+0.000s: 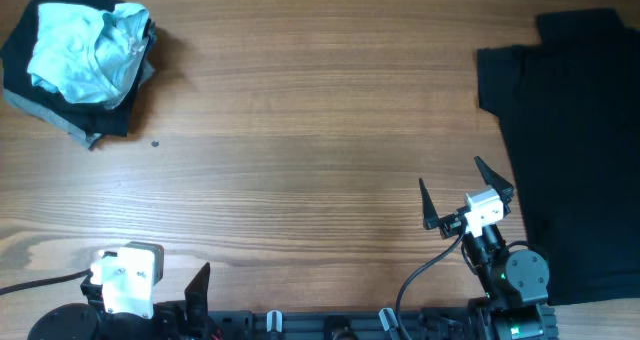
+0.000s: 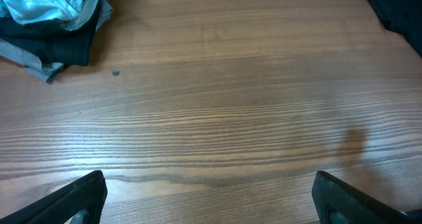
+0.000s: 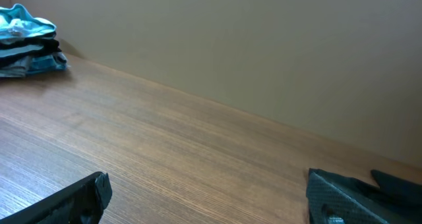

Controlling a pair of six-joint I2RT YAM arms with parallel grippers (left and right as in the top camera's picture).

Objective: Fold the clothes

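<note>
Left tool point(image 2: 210, 183), near edge: jaws wide, empty. Right tool point(image 1: 450, 175): wide, empty, near black T-shirt point(image 1: 570, 150) spread on bench point(image 1: 300, 130), right side. Far left: pale blue-green T-shirt point(image 1: 85, 50) crumpled atop folded black and grey pieces point(image 1: 112, 122).

The big black T-shirt point(image 1: 575, 150), just right of the right claw point(image 1: 450, 174), runs off the overhead view's right edge, so its far side is lost. Well ahead and left of the left claw point(image 2: 210, 184), a crumpled pale blue-green shirt point(image 1: 85, 50) covers most of the folded black and grey pieces point(image 1: 20, 60); how many lie there I cannot tell. A dark speck point(image 1: 154, 143) near that pile is too small to name. Each wrist view cuts its claw off, leaving only fingertips.
</note>
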